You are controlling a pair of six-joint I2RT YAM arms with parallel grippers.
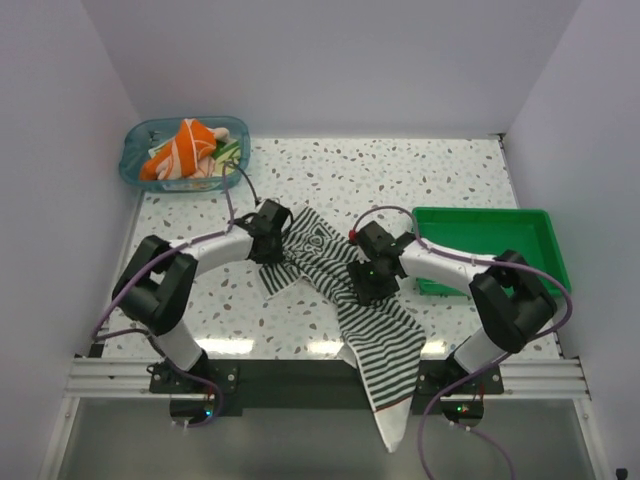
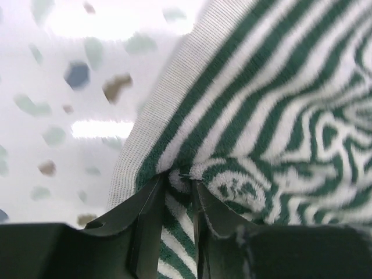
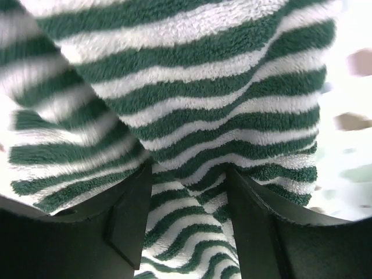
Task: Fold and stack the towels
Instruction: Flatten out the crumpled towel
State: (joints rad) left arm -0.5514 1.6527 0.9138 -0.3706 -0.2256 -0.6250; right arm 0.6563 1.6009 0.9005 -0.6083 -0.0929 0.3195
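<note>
The black-and-white striped towel [image 1: 375,330] lies rumpled across the middle of the table, and its lower end hangs over the front edge. My left gripper [image 1: 276,247] is shut on the towel's far left edge; the left wrist view shows the fingers [image 2: 148,209] pinching a fold of the towel [image 2: 261,87]. My right gripper [image 1: 371,287] is down on the towel's middle, its fingers [image 3: 131,215] closed on a bunched ridge of the towel [image 3: 192,75]. The orange towel [image 1: 180,148] and the green towel [image 1: 229,151] lie crumpled in a bin.
The clear blue bin [image 1: 133,152] stands at the back left corner. A green tray [image 1: 490,230] sits at the right, beside my right arm. White walls enclose the speckled table [image 1: 400,175] on three sides.
</note>
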